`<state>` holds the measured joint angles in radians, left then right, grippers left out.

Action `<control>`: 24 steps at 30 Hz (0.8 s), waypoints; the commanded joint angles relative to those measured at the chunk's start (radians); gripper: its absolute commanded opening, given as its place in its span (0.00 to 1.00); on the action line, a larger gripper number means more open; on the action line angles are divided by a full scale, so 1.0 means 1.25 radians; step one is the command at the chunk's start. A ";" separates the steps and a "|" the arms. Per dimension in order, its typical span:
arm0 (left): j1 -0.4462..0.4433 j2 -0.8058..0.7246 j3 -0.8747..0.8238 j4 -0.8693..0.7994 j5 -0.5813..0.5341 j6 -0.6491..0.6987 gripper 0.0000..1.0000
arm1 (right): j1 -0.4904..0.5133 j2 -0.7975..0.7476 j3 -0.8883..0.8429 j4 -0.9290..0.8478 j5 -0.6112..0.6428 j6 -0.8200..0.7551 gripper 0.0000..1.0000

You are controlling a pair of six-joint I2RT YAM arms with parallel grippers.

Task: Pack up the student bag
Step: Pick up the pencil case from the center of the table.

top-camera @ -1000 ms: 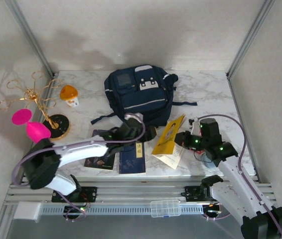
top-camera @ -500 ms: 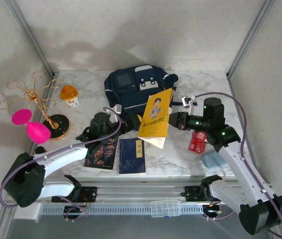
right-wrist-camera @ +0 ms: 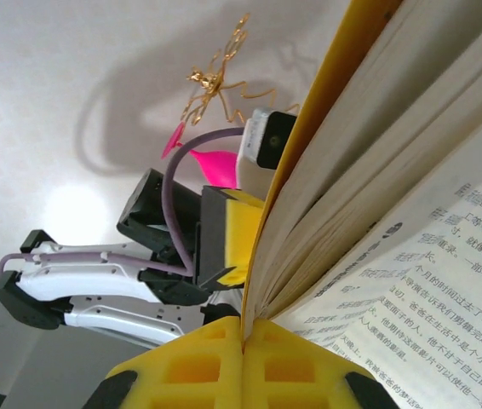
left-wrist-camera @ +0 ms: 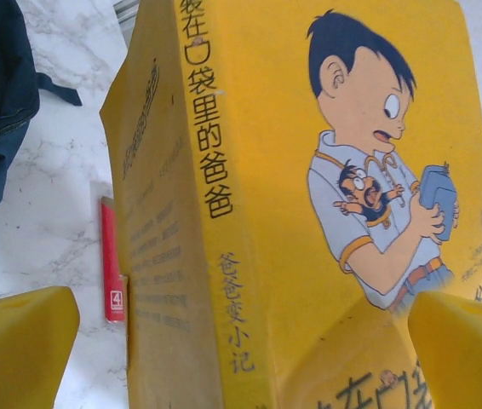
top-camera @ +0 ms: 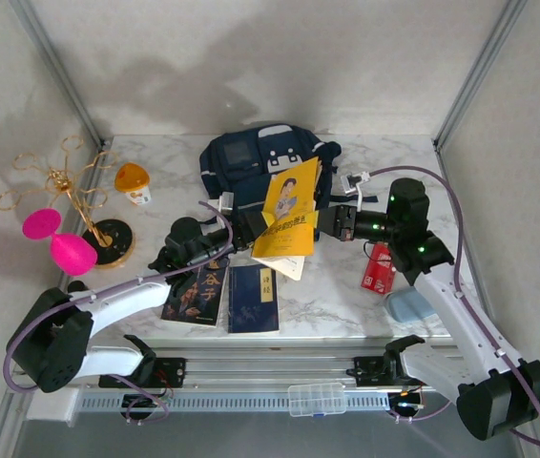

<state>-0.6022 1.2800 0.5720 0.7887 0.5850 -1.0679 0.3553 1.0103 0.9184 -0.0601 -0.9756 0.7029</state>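
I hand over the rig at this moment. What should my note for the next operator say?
Left gripper: open, facing the yellow book.
Right gripper: shut on that book, holding it in the air in front of the student bag.
Done: yellow book lifted.
Left: get it into the bag. The blue book and the dark book lie flat, unpacked.

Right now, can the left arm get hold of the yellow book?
Probably yes. The left gripper stands open right at the yellow book, facing its cover and spine, with nothing between them. The right gripper is shut on the book's opposite edge, so that side is taken.
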 commanded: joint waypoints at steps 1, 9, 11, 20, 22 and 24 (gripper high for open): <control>-0.014 0.000 0.022 0.045 0.027 -0.026 0.96 | 0.006 0.007 -0.011 0.081 -0.045 -0.009 0.00; -0.031 -0.048 0.040 0.003 0.020 -0.023 0.53 | 0.003 0.008 -0.030 -0.059 0.026 -0.112 0.00; -0.036 -0.061 0.042 -0.036 0.001 -0.001 0.42 | 0.003 0.008 -0.033 -0.072 0.043 -0.120 0.00; -0.040 -0.053 0.063 -0.086 -0.034 0.021 0.04 | 0.003 0.015 -0.029 -0.122 0.068 -0.148 0.31; -0.037 -0.052 0.073 -0.088 -0.042 0.024 0.01 | -0.003 0.015 -0.030 -0.155 0.119 -0.150 0.53; -0.037 -0.052 0.084 -0.070 -0.052 0.022 0.00 | -0.025 0.020 -0.032 -0.194 0.157 -0.139 0.85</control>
<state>-0.6334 1.2373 0.6140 0.6254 0.5159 -1.0657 0.3473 1.0260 0.8768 -0.2417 -0.8558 0.5468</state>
